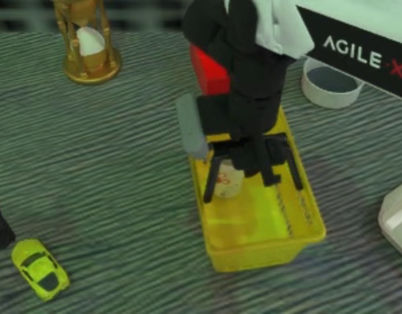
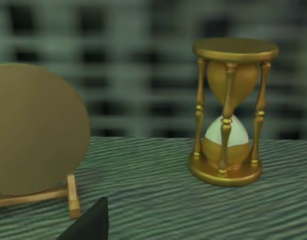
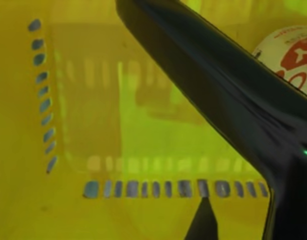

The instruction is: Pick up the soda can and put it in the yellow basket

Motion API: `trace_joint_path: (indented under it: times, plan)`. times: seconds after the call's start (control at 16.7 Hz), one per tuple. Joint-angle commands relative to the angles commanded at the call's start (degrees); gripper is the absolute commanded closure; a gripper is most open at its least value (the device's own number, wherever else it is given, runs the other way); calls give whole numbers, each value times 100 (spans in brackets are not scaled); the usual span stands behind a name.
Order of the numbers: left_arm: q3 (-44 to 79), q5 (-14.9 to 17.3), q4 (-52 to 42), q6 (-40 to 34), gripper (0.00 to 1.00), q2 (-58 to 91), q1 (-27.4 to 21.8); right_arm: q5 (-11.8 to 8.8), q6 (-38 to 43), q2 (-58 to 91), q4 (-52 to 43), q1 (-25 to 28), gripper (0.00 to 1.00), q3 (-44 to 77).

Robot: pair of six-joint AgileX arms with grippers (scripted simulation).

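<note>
- My right gripper (image 1: 243, 171) hangs over the yellow basket (image 1: 312, 226), low inside its far end; in the right wrist view the basket's black handle crosses the picture with the soda can (image 3: 293, 60) beside it.
- I cannot tell whether its fingers are clamped on the can or apart from it.
- The soda can (image 1: 227, 180) is within the basket's walls, near the top view's left wall, beside a black handle (image 1: 211, 180).
- Its long axis seems tilted off upright, red logo facing the overhead camera; the exact lean is unclear.
- Handling, as I judge it: light, thin-walled, stiff yet dentable, smooth and slippery; best gripped across the mid-body, perpendicular to the axis.
- My left arm is parked at the table's left edge, facing an hourglass (image 2: 228, 112).
</note>
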Motion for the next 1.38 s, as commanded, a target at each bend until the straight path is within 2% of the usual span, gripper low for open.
trace_joint_path:
  times: [0.9, 1.38]
  plan:
    - [0, 0, 0, 0, 0, 0, 0, 2, -5, 1, -20, -9, 100, 22]
    - [0, 0, 0, 0, 0, 0, 0, 0, -215, -193, -1023, -167, 100, 830]
